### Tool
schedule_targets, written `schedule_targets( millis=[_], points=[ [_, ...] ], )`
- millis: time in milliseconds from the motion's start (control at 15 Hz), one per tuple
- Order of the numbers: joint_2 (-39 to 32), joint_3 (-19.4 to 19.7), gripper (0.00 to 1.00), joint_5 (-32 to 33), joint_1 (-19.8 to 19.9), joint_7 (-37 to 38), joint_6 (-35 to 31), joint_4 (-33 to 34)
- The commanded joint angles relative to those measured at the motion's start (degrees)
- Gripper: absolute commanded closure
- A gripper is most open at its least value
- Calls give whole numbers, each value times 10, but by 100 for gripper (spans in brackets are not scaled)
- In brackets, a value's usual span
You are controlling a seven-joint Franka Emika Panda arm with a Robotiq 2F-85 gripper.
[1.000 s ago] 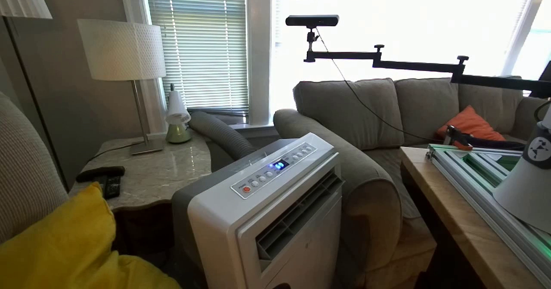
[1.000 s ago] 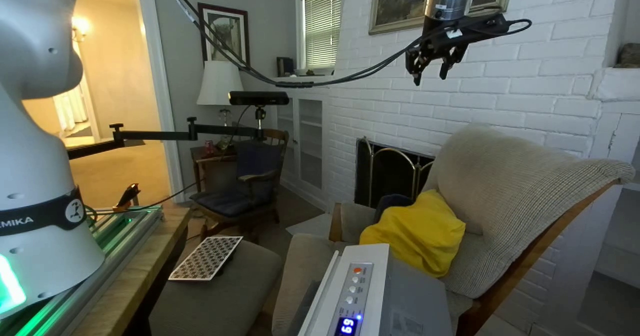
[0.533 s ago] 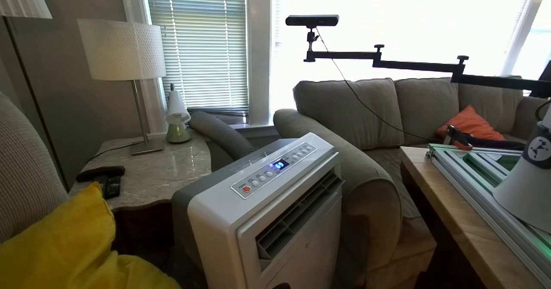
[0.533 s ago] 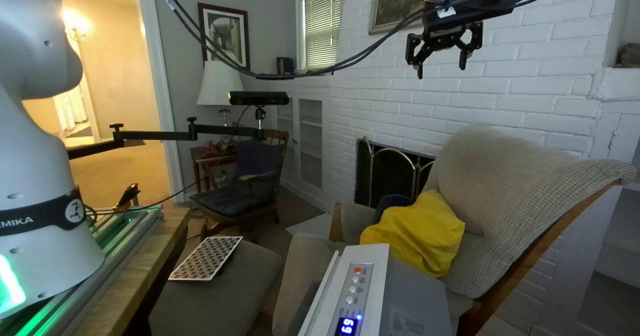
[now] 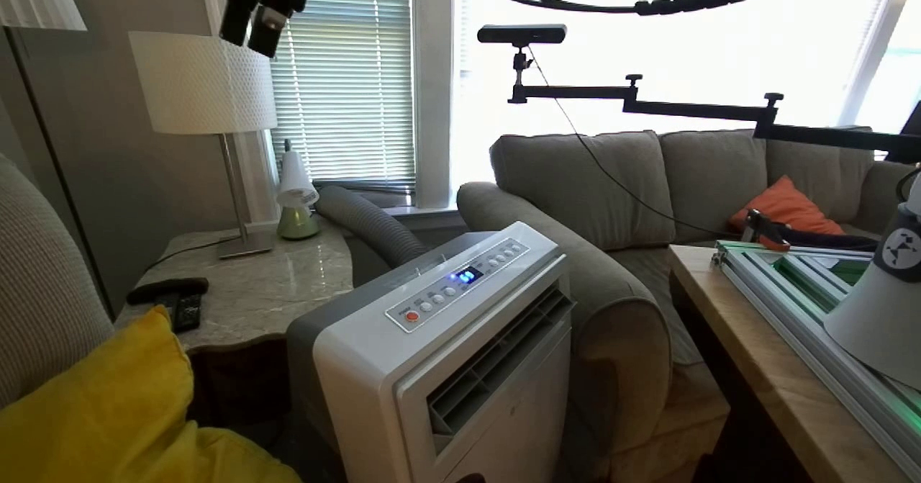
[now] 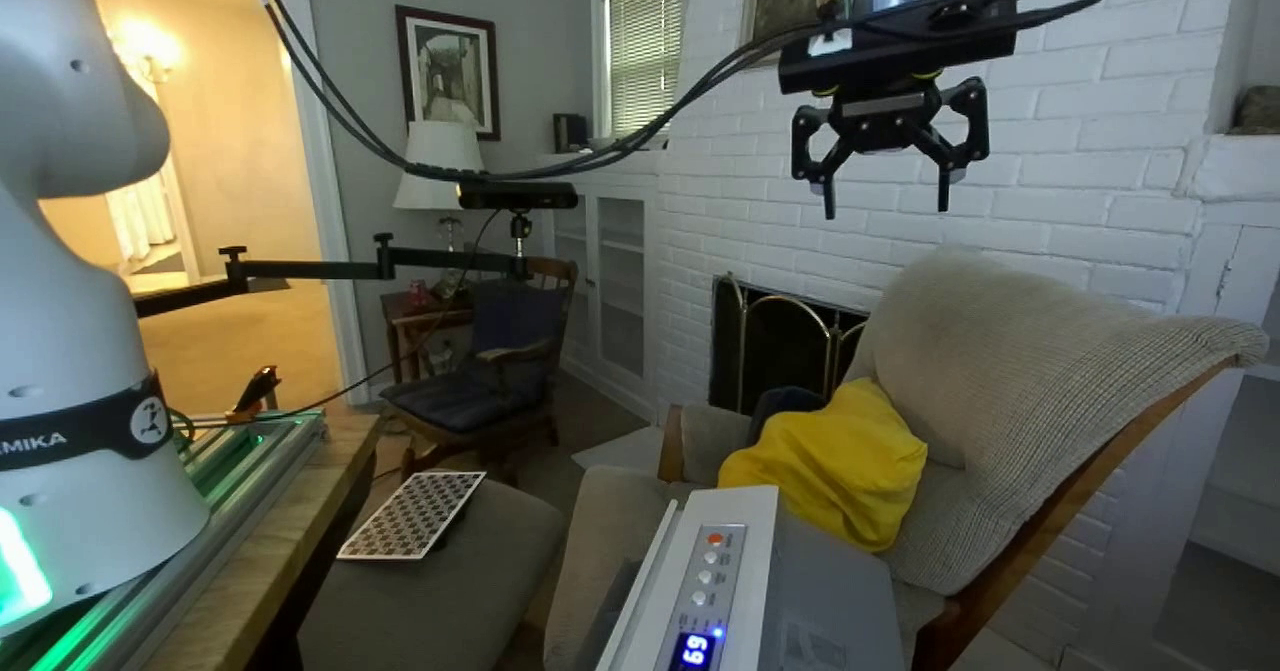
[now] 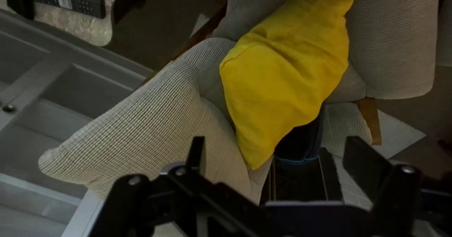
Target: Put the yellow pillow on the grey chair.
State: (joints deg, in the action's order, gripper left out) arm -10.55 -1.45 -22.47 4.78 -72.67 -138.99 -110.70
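Observation:
The yellow pillow (image 6: pixel 825 461) is bright, wrinkled fabric. It rests on the seat of the grey chair (image 6: pixel 1040 381), leaning on its backrest. Both also show in an exterior view at its left edge, the pillow (image 5: pixel 108 411) in front of the chair's rounded back (image 5: pixel 43 274). My gripper (image 6: pixel 886 213) is open and empty, in the air well above the pillow, fingers pointing down. Its fingertips (image 5: pixel 248 45) show at the top left in an exterior view. In the wrist view the pillow (image 7: pixel 286 67) lies beyond the spread fingers (image 7: pixel 277 140), apart from them, on the chair (image 7: pixel 169 120).
A white box-shaped appliance (image 6: pixel 745 541) stands close by the chair. A dark cushion (image 6: pixel 785 406) lies behind the pillow. A footstool (image 6: pixel 430 601) holds a patterned board (image 6: pixel 412 516). A side table (image 5: pixel 302 281) carries a lamp (image 5: pixel 205 83). A camera arm (image 5: pixel 691 111) reaches out.
My gripper has come lower and turned, so its two fingers show spread apart; its fingertips have entered the top left of an exterior view. The pillow and chair have not visibly moved.

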Motion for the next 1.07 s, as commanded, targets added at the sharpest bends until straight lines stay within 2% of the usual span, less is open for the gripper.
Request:
schedule_targets(
  millis=[0, 200, 267, 667, 1000],
  points=[
    [8, -3, 0, 2, 5, 4, 1, -9],
    [17, -4, 0, 2, 2, 11, 1, -17],
    [8, 12, 0, 56, -11, 104, -55, -23],
    [16, 19, 0, 72, -9, 291, -140, -60],
    [26, 13, 0, 48, 2, 431, -115, -88]
  ],
)
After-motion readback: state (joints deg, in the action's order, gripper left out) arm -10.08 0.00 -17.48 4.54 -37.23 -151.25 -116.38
